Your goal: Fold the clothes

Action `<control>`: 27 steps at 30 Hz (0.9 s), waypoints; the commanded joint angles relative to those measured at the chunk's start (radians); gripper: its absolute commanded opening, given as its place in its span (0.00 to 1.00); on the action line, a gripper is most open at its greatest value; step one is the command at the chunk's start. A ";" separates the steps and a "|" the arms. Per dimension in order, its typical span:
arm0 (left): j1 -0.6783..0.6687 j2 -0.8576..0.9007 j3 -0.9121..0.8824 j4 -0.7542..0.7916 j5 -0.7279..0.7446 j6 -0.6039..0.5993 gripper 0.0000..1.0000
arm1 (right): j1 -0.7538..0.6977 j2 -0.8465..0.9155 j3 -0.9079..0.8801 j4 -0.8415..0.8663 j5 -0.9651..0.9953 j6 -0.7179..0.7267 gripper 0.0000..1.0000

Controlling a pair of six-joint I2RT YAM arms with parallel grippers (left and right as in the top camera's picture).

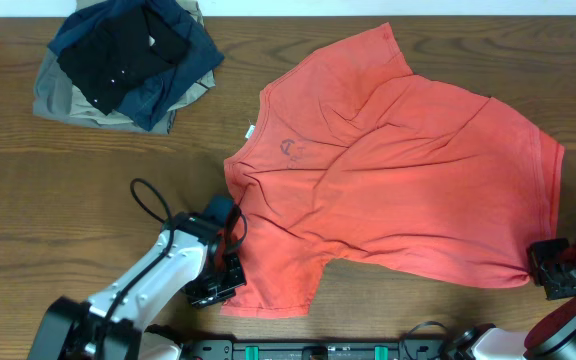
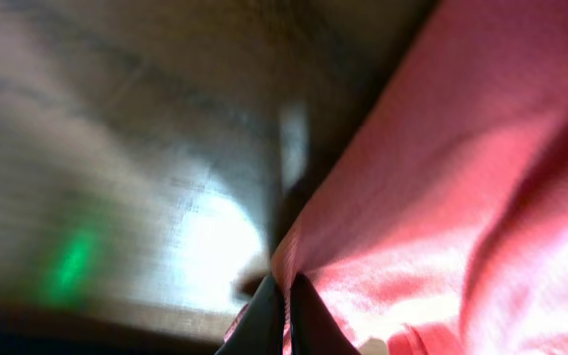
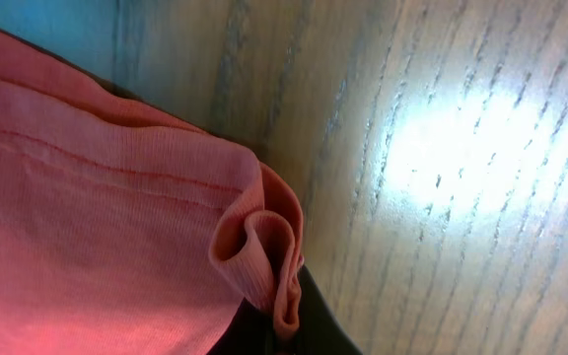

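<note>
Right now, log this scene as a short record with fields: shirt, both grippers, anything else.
shirt: coral-red T-shirt, spread unfolded and wrinkled on the wooden table
left gripper: shut on the near sleeve's edge
right gripper: shut on bunched fabric at the hem corner
other: pile of garments, dark and khaki, far left, apart from the T-shirt

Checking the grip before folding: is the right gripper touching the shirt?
Touching. The right wrist view shows the shirt hem bunched and pinched in the shut right gripper.
</note>
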 commanded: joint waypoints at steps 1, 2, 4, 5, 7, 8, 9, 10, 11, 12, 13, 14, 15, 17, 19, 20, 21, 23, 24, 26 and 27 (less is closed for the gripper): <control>0.003 -0.104 0.055 -0.033 -0.006 0.035 0.06 | -0.018 0.023 0.011 -0.041 0.011 0.005 0.01; 0.003 -0.137 0.062 -0.039 -0.006 0.041 0.06 | -0.018 0.019 0.021 -0.055 0.011 0.005 0.01; 0.003 -0.225 0.069 -0.040 -0.005 0.041 0.06 | -0.018 0.008 0.045 -0.097 0.011 0.005 0.01; 0.003 -0.272 0.070 -0.040 -0.006 0.041 0.06 | -0.018 0.004 0.057 -0.117 0.011 0.005 0.01; 0.003 -0.365 0.070 -0.040 -0.006 0.041 0.06 | -0.018 -0.006 0.084 -0.164 0.011 0.005 0.01; 0.003 -0.414 0.070 -0.039 -0.006 0.041 0.06 | -0.018 -0.011 0.095 -0.184 0.011 0.004 0.02; 0.003 -0.454 0.070 -0.037 -0.006 0.041 0.06 | -0.018 -0.014 0.101 -0.197 0.011 0.003 0.02; 0.003 -0.502 0.070 -0.035 -0.006 0.041 0.06 | -0.018 -0.020 0.106 -0.204 0.010 -0.010 0.02; 0.003 -0.541 0.071 -0.031 -0.006 0.041 0.06 | -0.018 -0.024 0.108 -0.206 0.007 -0.022 0.02; 0.003 -0.589 0.071 -0.024 -0.006 0.041 0.06 | -0.018 -0.029 0.108 -0.207 0.007 -0.026 0.02; 0.003 -0.635 0.071 -0.016 -0.006 0.041 0.06 | -0.018 -0.033 0.108 -0.209 0.007 -0.026 0.02; 0.003 -0.675 0.071 -0.008 -0.006 0.043 0.06 | -0.018 -0.034 0.108 -0.209 0.004 -0.025 0.01; 0.003 -0.721 0.072 0.007 -0.006 0.055 0.06 | -0.018 -0.034 0.108 -0.207 -0.005 -0.026 0.02; 0.003 -0.799 0.073 0.049 -0.006 0.084 0.06 | -0.018 -0.034 0.108 -0.203 -0.012 -0.026 0.02; 0.003 -0.867 0.073 0.107 -0.006 0.106 0.06 | -0.018 -0.034 0.108 -0.198 -0.012 -0.025 0.01; 0.003 -0.892 0.073 0.134 -0.006 0.105 0.06 | -0.018 -0.034 0.108 -0.196 -0.012 -0.025 0.01; 0.003 -0.910 0.074 0.157 -0.006 0.105 0.06 | -0.018 -0.034 0.108 -0.195 -0.012 -0.025 0.01; 0.003 -0.934 0.080 0.191 -0.006 0.105 0.06 | -0.018 -0.034 0.108 -0.190 -0.012 -0.025 0.01; 0.003 -0.938 0.086 0.198 -0.006 0.106 0.06 | -0.018 -0.034 0.108 -0.188 -0.012 -0.025 0.02; 0.003 -0.938 0.113 0.200 -0.012 0.124 0.06 | -0.018 -0.034 0.108 -0.183 -0.011 -0.025 0.02; 0.003 -0.938 0.127 0.194 -0.027 0.125 0.06 | -0.018 -0.034 0.108 -0.179 -0.012 -0.025 0.03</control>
